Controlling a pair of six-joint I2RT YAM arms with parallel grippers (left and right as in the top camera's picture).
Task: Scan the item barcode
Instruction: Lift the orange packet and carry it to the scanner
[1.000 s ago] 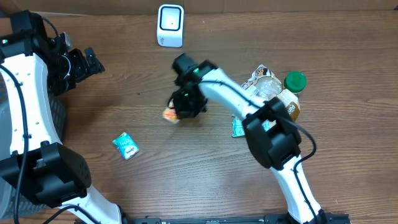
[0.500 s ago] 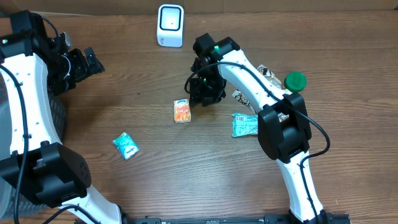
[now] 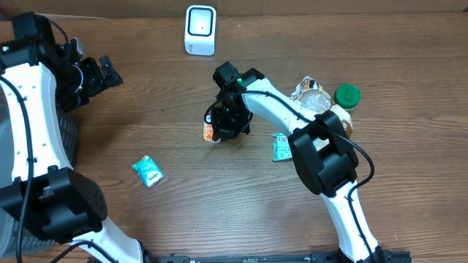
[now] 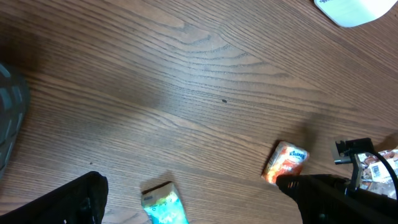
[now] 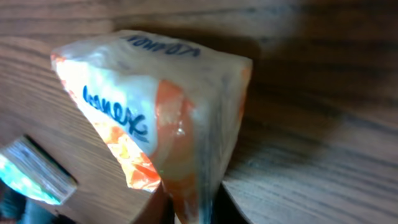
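Well, the right gripper [image 3: 222, 126] has its jaws pinched together on one thin corner of the orange packet [image 3: 210, 132]. The packet sits near the middle of the table [image 3: 183, 212], in front of the scanner [image 3: 200, 29] but well apart from it. Up close from the right wrist, only the bottom edge of the wrapper goes down between the jaws. The rest of the packet bulges free above them.

It looks like a light, soft thing: glossy film around something squashy, probably tissues. I'd say it is not fragile, though the film looks slippery. Held by a corner like this, it would likely droop or swing and could slide out. A firmer hold would be across the body, on the two narrow sides, where the filling gives the pads something to squeeze. That would also leave the broad faces open to the scanner. I can't see a barcode on the faces showing, so I can't tell which way it must be turned.

The left gripper [image 3: 104, 71] hangs far off at the left edge, jaws wide apart, holding nothing. A teal packet [image 3: 148, 171] lies near the front, untouched.
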